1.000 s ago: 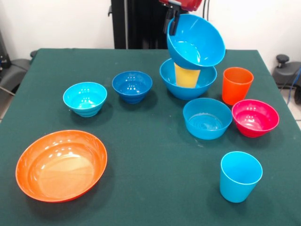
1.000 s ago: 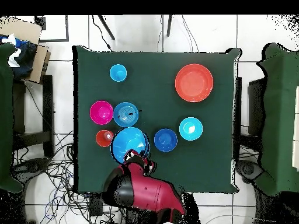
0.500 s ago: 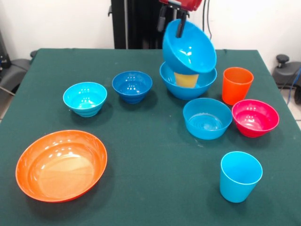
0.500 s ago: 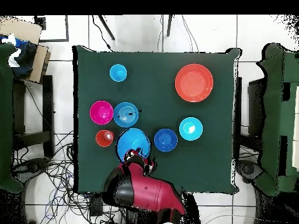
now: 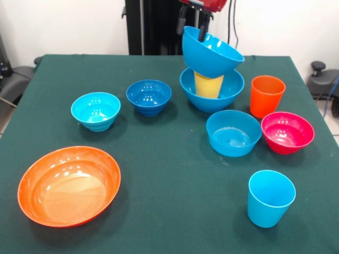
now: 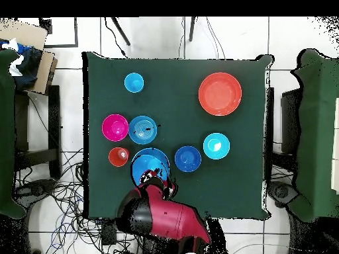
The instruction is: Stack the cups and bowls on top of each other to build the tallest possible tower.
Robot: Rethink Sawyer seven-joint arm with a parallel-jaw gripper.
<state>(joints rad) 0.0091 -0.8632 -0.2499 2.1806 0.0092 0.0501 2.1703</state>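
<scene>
Cups stand apart in front of you, the light blue cup nearest, the orange cup further back; behind them the yellow cup sits in a large blue bowl; above it the gripper has let go of the second blue bowl, still tilted; I judge it to be resting on the cup.

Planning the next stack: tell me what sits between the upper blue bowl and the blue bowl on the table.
The yellow cup, standing in the lower blue bowl under the upper blue bowl; the front view shows it.
</scene>
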